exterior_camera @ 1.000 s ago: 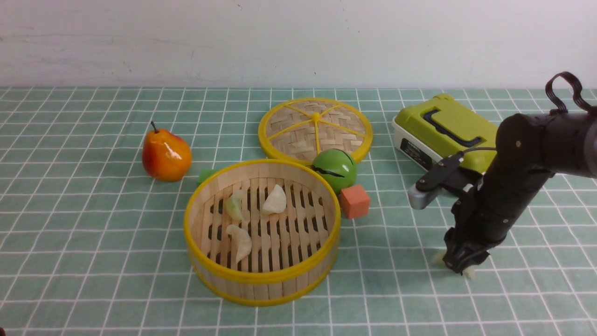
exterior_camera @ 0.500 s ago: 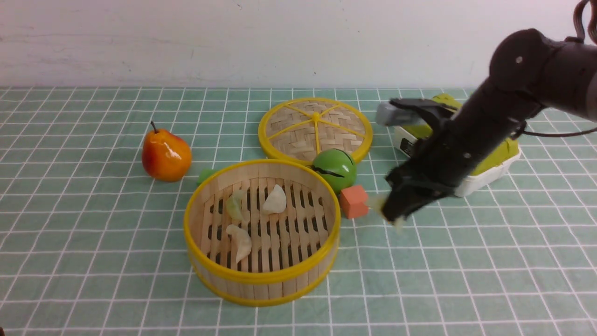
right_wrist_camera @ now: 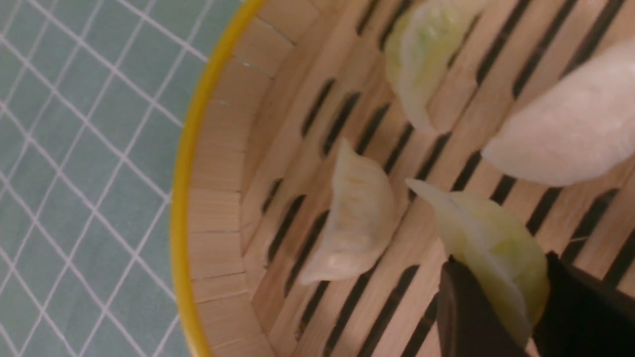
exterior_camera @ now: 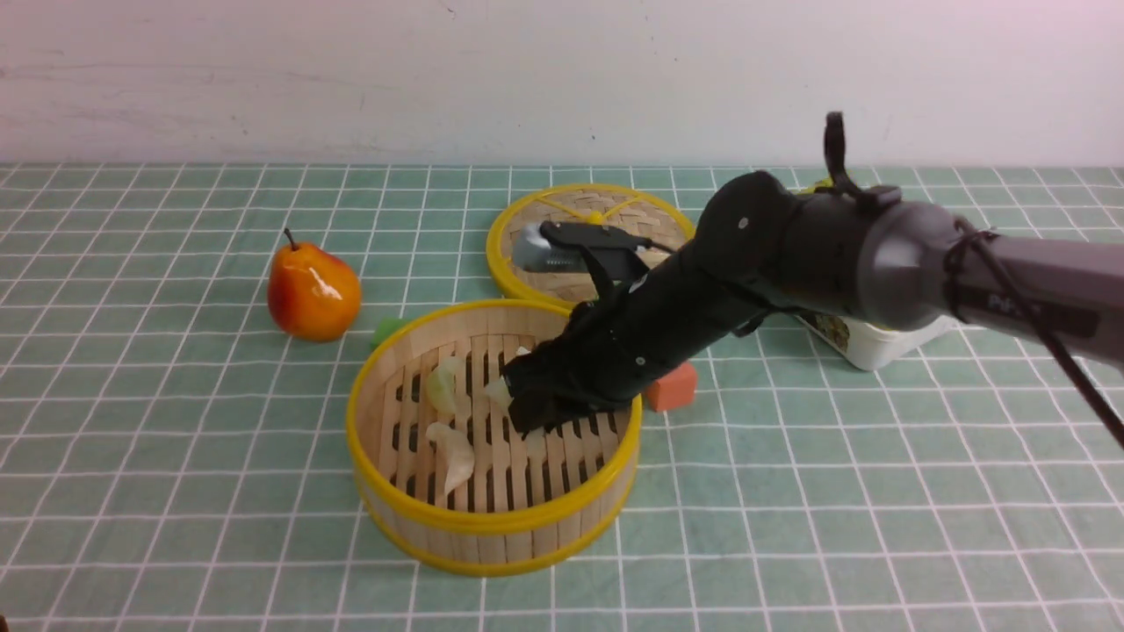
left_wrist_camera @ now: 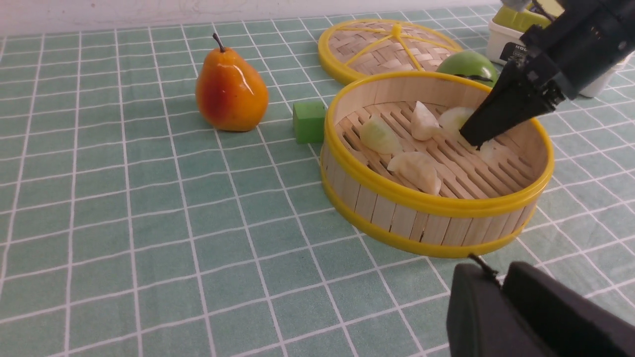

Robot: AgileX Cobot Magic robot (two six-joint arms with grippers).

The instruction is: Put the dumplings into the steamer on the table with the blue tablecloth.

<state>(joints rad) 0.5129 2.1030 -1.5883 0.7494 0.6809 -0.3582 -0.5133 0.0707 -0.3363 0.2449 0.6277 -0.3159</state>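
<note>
- Since my right claw (exterior_camera: 525,411) is inside the steamer (exterior_camera: 492,523) with a dumpling (right_wrist_camera: 488,243) in it, I think I am at the drop step.
- This claw is pinched nearly closed on the pale green dumpling, one finger on each side.
- The dumpling hangs just above the slatted floor, inside the yellow rim.
- Three other dumplings (right_wrist_camera: 357,223) lie on that floor, and one is just beside the held one.
- Next I should open the claw a little, let go, then lift straight up so I miss the rim.
- My left claw (left_wrist_camera: 498,277) is held high above the table. It is shut.
</note>
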